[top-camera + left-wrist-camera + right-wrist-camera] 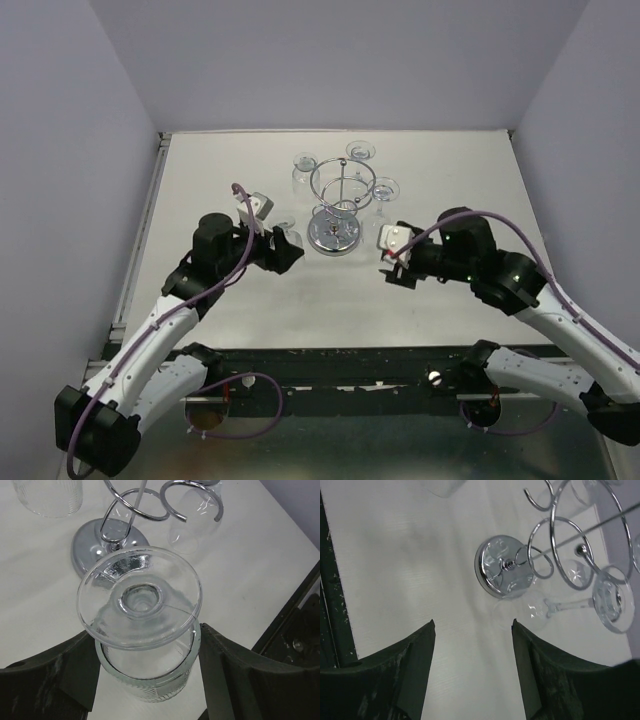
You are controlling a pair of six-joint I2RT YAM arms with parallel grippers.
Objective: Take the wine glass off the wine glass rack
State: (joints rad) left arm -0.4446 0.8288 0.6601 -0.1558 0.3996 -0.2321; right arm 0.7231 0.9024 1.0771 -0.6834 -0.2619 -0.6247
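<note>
A clear wine glass (139,597) sits upside down between the fingers of my left gripper (148,652), foot towards the camera, with both pads against its ribbed bowl. It is off the chrome wine glass rack (335,205) and sits left of the rack's round base (107,542). In the top view my left gripper (284,247) and the glass (283,222) are just left of the base. My right gripper (473,630) is open over bare table with nothing between its fingers. It is to the right of the rack (502,567), also seen in the top view (391,268).
Other glasses still hang on the rack's loops, at the back left (305,165), the back (360,150) and the right (385,190). One hanging glass (570,605) is close beyond my right fingertips. Grey walls enclose the table on three sides.
</note>
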